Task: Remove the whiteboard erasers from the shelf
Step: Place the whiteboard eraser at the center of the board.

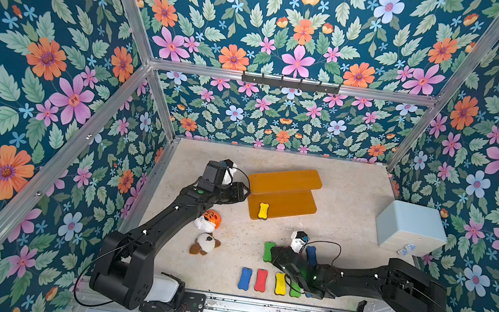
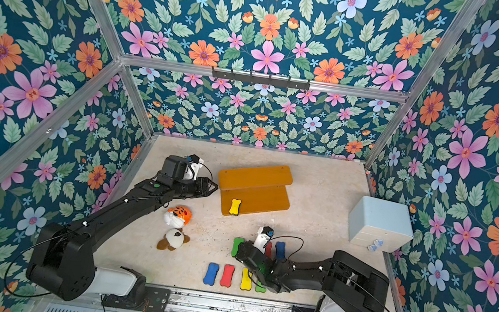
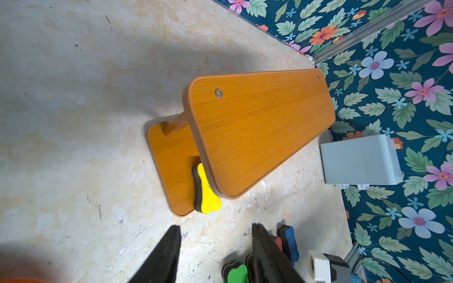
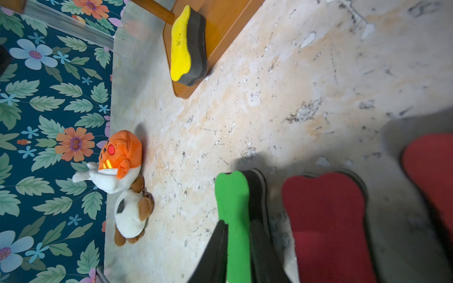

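Note:
The orange-brown shelf stands mid-table. One yellow eraser lies on its lower tier, near the front left corner. My left gripper hovers open and empty just off the shelf's left end. My right gripper is low over the table in front of the shelf. Its fingers lie against both faces of a green eraser. Several more erasers lie on the table, among them a blue one, a red one and a yellow one.
Two plush toys lie left of centre, between the arms. A pale blue box stands at the right wall. More erasers, red and blue, sit close beside my right gripper.

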### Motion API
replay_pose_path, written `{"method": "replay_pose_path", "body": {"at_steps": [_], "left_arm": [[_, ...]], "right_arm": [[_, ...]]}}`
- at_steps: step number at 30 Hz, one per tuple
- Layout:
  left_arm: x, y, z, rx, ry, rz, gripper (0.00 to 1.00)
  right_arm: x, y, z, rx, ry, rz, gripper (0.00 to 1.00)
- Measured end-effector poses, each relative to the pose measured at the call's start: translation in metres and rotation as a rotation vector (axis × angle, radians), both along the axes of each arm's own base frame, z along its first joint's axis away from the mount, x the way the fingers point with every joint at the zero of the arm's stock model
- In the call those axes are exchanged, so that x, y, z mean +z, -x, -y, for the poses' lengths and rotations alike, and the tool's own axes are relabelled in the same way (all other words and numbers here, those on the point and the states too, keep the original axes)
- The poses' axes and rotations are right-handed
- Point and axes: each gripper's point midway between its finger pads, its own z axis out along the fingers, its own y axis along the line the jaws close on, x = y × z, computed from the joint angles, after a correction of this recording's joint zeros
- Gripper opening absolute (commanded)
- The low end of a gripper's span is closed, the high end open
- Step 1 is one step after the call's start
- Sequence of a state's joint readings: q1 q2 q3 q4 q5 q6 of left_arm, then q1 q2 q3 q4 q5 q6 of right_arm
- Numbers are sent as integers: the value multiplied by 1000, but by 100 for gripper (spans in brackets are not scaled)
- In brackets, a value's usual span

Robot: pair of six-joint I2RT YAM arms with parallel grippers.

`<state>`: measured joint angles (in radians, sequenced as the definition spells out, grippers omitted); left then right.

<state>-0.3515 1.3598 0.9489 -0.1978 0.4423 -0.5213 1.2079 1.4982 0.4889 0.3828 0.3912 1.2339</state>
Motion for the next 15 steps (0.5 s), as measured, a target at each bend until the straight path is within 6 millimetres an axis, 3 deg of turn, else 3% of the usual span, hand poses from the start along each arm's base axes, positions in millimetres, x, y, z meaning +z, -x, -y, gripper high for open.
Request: {"method": "replay_pose_path", "body": {"at_steps": [7,15], "left_arm": [[5,-3,1,4,2,10,53],[7,-7,-2,22,-8,19,53]], "right_arm": [[23,-9,-4,4,-26,44,32],[42,-51,4,-33,-47,106,32]]}}
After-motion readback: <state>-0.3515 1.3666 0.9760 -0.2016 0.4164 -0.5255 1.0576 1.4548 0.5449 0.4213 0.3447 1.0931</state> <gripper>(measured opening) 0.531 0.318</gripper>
